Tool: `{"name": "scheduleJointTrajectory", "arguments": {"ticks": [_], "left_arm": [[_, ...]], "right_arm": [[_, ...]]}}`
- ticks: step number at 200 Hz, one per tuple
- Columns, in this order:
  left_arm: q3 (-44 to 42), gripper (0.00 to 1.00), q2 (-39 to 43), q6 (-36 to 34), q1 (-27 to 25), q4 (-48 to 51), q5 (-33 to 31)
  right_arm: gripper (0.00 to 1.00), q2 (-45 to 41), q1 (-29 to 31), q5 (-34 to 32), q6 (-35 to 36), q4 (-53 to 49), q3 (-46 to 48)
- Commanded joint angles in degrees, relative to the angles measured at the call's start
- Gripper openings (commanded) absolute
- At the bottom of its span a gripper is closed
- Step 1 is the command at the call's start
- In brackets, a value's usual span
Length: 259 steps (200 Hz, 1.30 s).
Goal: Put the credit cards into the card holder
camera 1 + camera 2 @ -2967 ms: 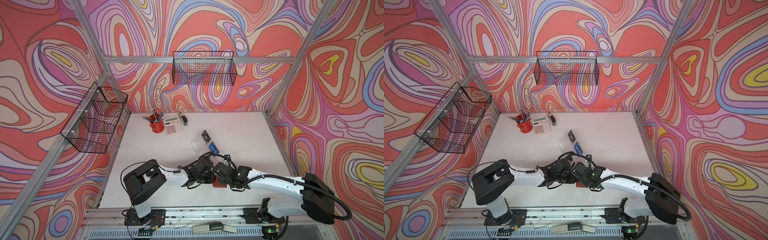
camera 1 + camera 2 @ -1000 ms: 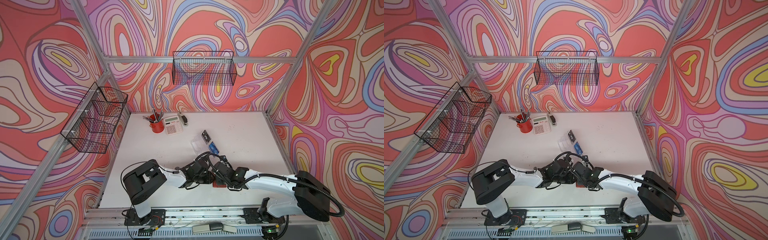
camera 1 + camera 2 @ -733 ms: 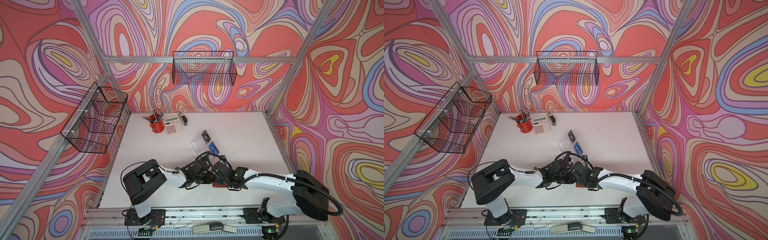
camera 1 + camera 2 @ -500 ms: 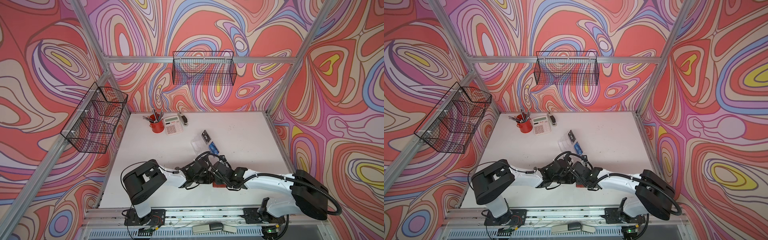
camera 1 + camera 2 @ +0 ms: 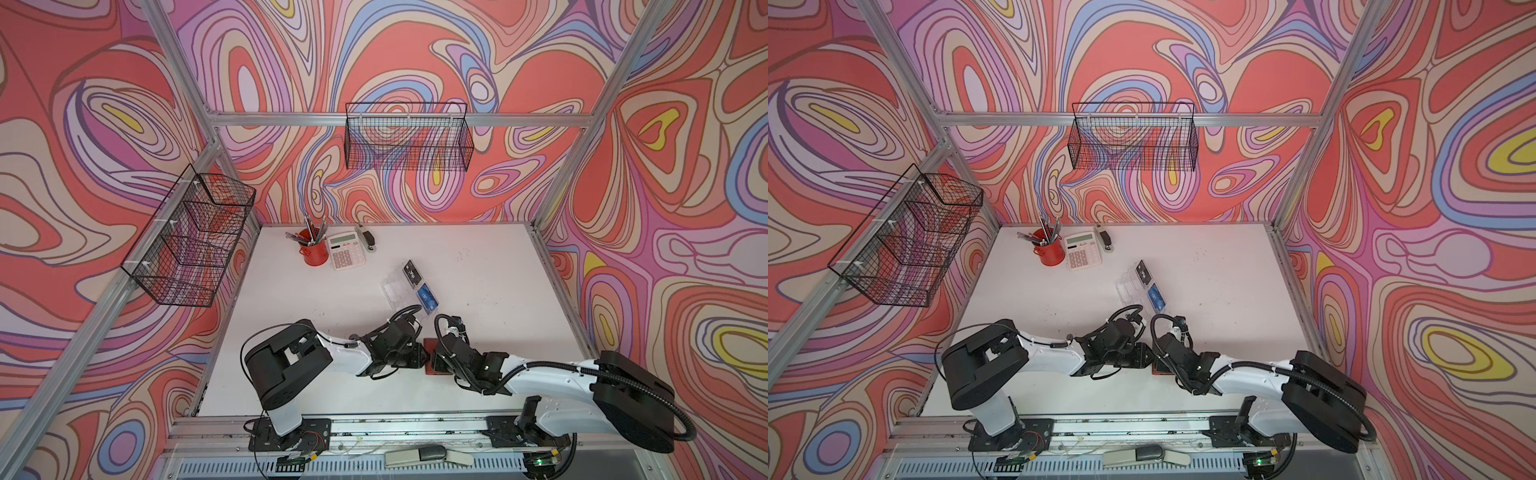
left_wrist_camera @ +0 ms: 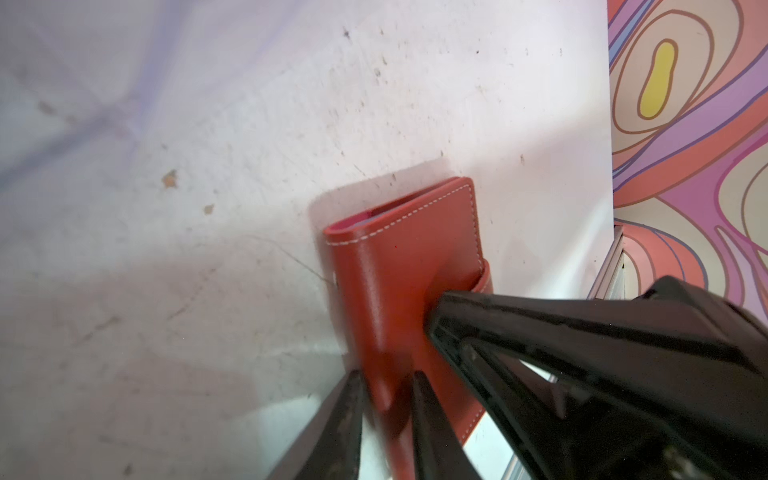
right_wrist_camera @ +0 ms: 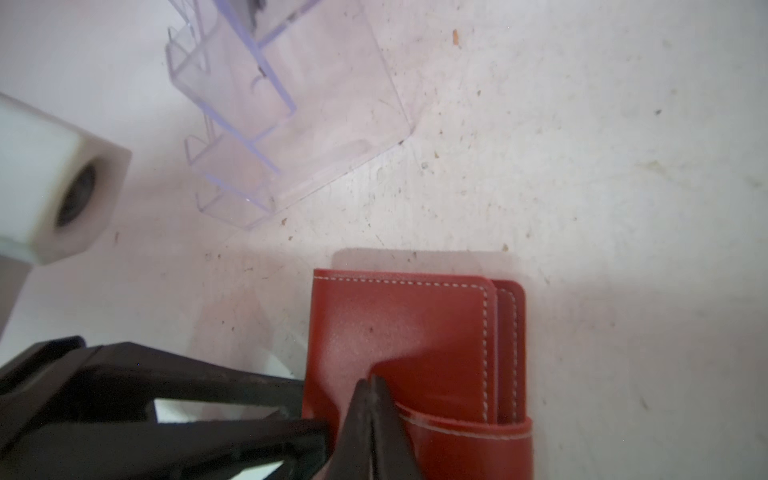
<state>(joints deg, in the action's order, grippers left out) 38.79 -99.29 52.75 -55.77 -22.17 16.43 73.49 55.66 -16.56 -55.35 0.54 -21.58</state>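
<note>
The left end effector (image 6: 386, 376) is closed partway on the spine edge of the red card holder (image 6: 407, 270), 1 finger on each side of the fold. The right end effector (image 7: 370, 380) is fully closed and holds nothing, its tips pressed on the cover beside the snap strap. The card holder lies shut near the front of the tabletop (image 5: 478, 270), between the 2 arms. Behind it, a black credit card (image 5: 411, 274) lettered "VIP" and a blue credit card (image 5: 427, 297) with a pale logo sit at a clear acrylic stand (image 5: 395, 289); whether they sit in its tiers I cannot tell. A calculator (image 5: 347, 251) and a red pen cup (image 5: 314, 253) stand at the rear, well apart from the arms.
</note>
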Motion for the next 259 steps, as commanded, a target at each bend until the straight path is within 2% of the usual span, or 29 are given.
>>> {"name": "scheduleJointTrajectory", "arguments": {"ticks": [1, 36, 96, 105, 132, 187, 238, 259], "left_arm": [[-1.89, 0.25, 0.41, 0.33, 0.30, 4.04, -1.57], [-2.45, 0.24, 0.50, 0.42, 0.29, 3.76, -1.99], [-2.28, 0.24, -0.47, 0.50, 0.31, 2.93, -1.66], [-2.17, 0.25, -0.47, 0.51, 0.26, 2.93, -1.66], [-2.04, 0.24, -0.69, 0.42, 0.31, 2.76, -1.58], [-1.83, 0.24, -0.65, 0.24, 0.28, 2.88, -1.23], [-1.92, 0.25, 0.49, -0.11, 0.30, 2.55, -0.95], [-1.93, 0.24, 1.24, -0.20, 0.26, 2.76, -0.65]], "right_arm": [[0.00, 2.78, 1.56, 3.60, -5.49, -7.59, 7.56], [0.00, 3.82, 2.61, 2.92, -10.05, -2.74, 12.40], [0.00, -1.89, 2.61, -0.95, -9.26, -10.40, 8.37], [0.06, -2.37, 2.61, -1.86, -8.65, -12.65, 6.67], [0.09, -4.26, 2.58, -3.48, -6.93, -15.72, 2.95], [0.25, -7.45, 2.58, -6.86, -2.33, -22.26, -4.86], [0.28, -14.19, 2.57, -9.85, -0.62, -30.52, -10.66], [0.22, -15.39, 2.53, -10.33, -2.10, -32.24, -9.63]]}}
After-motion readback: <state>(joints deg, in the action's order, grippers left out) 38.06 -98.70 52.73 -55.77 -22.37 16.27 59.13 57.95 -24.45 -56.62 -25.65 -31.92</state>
